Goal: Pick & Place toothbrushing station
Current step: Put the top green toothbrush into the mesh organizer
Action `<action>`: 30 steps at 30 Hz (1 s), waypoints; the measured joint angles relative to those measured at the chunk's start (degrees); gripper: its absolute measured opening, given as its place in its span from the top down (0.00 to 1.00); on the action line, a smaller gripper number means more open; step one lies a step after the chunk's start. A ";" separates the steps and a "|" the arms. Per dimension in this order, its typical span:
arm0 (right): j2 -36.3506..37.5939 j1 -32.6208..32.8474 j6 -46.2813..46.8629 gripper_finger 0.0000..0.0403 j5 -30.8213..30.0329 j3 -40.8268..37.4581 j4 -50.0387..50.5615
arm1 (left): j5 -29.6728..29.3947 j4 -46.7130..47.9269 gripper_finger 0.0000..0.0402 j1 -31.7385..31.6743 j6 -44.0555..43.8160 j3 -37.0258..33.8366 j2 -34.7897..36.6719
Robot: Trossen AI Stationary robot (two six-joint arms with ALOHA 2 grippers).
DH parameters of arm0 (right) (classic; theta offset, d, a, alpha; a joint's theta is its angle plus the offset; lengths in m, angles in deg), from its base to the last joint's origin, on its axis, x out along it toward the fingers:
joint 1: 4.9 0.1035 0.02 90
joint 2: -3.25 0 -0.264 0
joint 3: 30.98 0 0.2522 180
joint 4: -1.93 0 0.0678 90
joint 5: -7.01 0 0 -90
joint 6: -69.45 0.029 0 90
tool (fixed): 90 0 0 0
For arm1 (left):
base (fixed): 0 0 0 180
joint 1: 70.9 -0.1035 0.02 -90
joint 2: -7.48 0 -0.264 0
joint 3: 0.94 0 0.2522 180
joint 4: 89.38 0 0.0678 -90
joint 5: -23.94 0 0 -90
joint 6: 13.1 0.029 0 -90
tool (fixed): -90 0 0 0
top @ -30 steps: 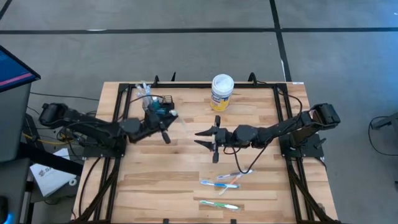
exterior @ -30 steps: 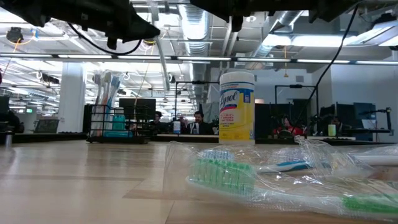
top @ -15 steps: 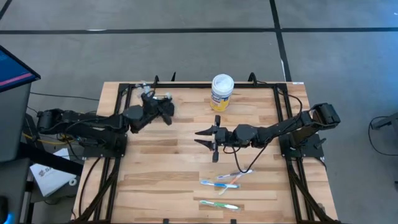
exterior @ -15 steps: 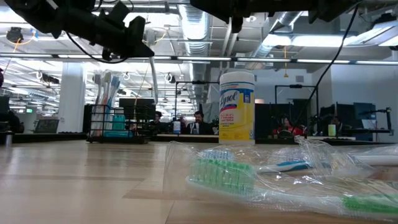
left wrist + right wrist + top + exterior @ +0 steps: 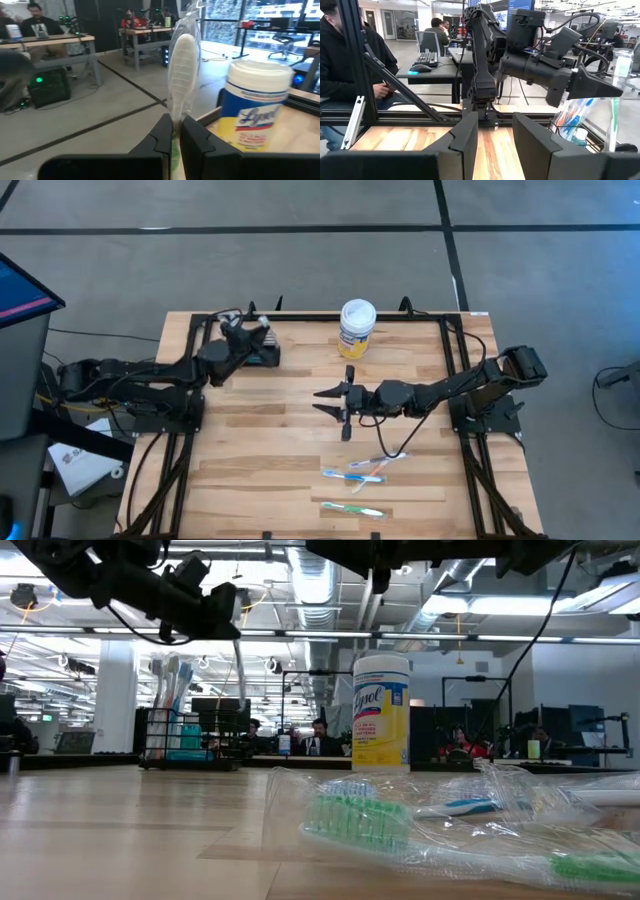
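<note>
Left gripper (image 5: 250, 332) now sits over the far left corner of the table (image 5: 300, 450), above the basket (image 5: 262, 350), with its fingers (image 5: 162, 137) pinched narrow on a wrapped toothbrush (image 5: 183, 65) that stands upright between them. A second ago this gripper was nearer the middle of the table, on the near side of the basket; it has since swung outward and back, carrying the toothbrush with it. In the low view the arm hangs above the basket (image 5: 183, 740), which stands on the wood with several brushes already upright in it.

Judging by this, the toothbrush is lined up for lowering into the basket but is not yet in it, and the release has not happened.

Right gripper (image 5: 335, 402) hovers near the middle of the table with its fingers partly open and nothing between them, in the same spot as a second ago. The wipes tub (image 5: 356, 328) stands at the far edge, well apart from the basket. More wrapped toothbrushes (image 5: 355, 474) lie on the near part of the table, so further trips seem to remain.
</note>
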 joint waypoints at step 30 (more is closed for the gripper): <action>0.00 -0.02 0.00 0.72 -0.01 0.02 0.02 | 0.06 0.71 0.99 -5.62 0.03 0.04 -2.14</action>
